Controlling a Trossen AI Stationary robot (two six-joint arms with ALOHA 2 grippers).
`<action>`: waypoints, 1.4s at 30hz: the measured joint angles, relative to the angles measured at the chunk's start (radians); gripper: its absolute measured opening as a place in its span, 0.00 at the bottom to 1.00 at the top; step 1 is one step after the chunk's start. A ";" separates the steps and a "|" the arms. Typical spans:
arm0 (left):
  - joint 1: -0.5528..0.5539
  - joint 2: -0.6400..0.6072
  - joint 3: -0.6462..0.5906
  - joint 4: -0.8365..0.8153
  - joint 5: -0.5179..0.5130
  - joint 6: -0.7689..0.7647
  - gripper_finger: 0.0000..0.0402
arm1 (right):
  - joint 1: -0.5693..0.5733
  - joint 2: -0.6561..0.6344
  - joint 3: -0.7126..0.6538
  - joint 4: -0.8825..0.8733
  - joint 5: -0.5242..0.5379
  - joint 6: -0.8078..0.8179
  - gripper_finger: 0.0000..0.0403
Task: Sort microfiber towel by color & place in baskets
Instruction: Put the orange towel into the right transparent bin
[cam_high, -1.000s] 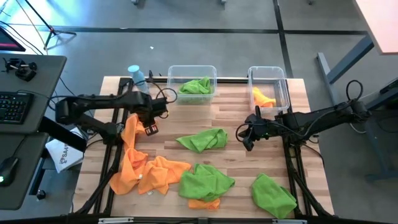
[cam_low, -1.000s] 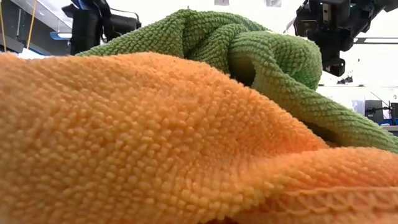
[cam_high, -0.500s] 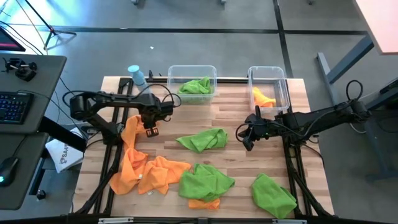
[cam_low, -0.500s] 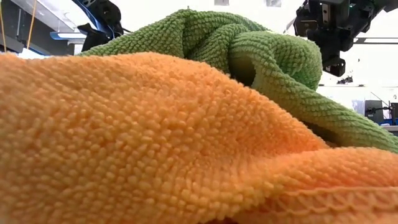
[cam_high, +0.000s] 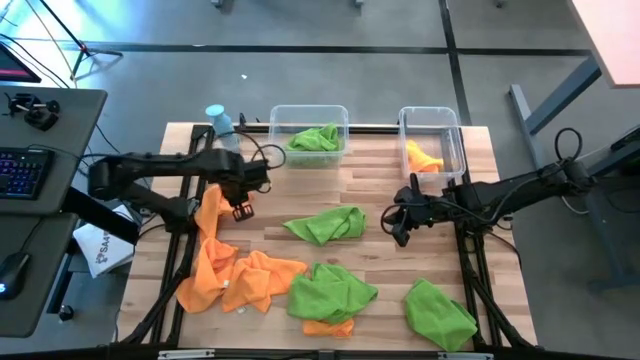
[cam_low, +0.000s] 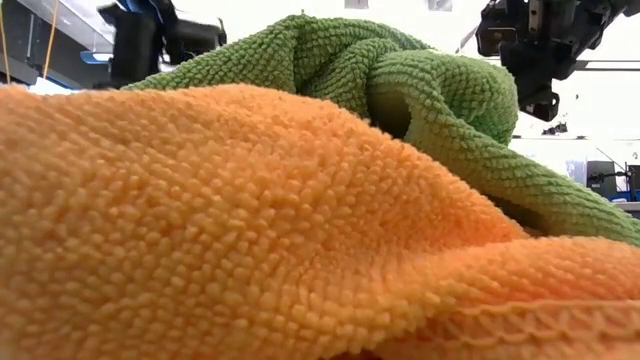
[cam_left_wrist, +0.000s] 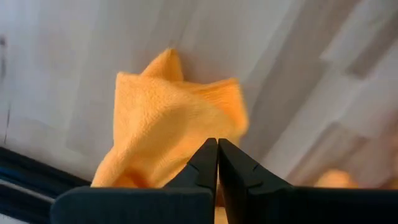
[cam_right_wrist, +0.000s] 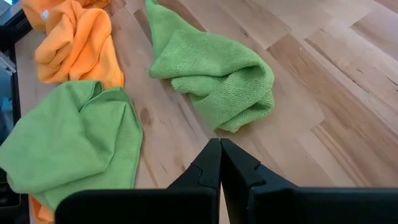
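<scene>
An orange towel (cam_high: 210, 212) lies along the table's left side, and my left gripper (cam_high: 240, 208) points down over its far end (cam_left_wrist: 161, 106), shut. My right gripper (cam_high: 398, 228) hangs shut and empty above bare wood right of centre. Green towels lie mid-table (cam_high: 325, 225), near centre (cam_high: 330, 295) and near right (cam_high: 440, 312). More orange cloth (cam_high: 245, 280) is bunched at the near left. The wider basket (cam_high: 308, 118) holds a green towel, and the narrower basket (cam_high: 432, 122) holds an orange one. My left gripper comes from above, pointing down, with its shut fingers empty above the orange towel (cam_left_wrist: 196, 127) near its far end. The fingertips themselves hold nothing. The cloth spreads out slack below them, and all of it stays on the table.
A small light-blue bottle (cam_high: 218, 120) stands at the far left, beside the wider basket. In the low view an orange towel (cam_low: 250, 230) and a green towel (cam_low: 400, 90) fill the picture. A desk with a keyboard (cam_high: 25, 170) stands left of the table.
My left arm has dipped toward the orange towel's far end and come back up, and its fingers have come together above the cloth. The towels on the table lie as before.
</scene>
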 joint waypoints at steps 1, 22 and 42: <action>-0.009 -0.035 0.010 0.002 0.002 -0.014 0.00 | 0.003 0.000 0.000 -0.002 0.012 0.000 0.00; 0.080 -0.239 -0.213 -0.039 -0.136 -0.214 0.22 | 0.005 0.000 0.000 -0.004 0.040 0.029 0.00; 0.270 -0.222 -0.237 -0.036 -0.133 -0.557 0.33 | 0.004 0.000 0.000 0.011 0.097 0.029 0.00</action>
